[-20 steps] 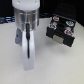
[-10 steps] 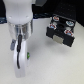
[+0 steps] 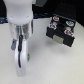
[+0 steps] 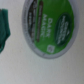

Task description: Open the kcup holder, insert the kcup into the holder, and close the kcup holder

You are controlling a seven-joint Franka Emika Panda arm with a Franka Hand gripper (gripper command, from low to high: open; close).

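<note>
The arm's gripper (image 3: 22, 64) hangs low over the white tabletop (image 3: 55, 67), directly above the kcup (image 4: 52, 27), whose green lid fills the wrist view. The jaws seem spread, though blur leaves me unsure. The kcup holder (image 3: 61, 29) sits near the tabletop's far edge.

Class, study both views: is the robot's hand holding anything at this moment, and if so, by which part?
Nothing appears held. The hand is low over the kcup, which lies on the white table under the wrist camera. Whether the fingers are open or shut cannot be told.

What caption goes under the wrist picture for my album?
Looking straight down at the green-topped coffee pod on the white table.
</note>
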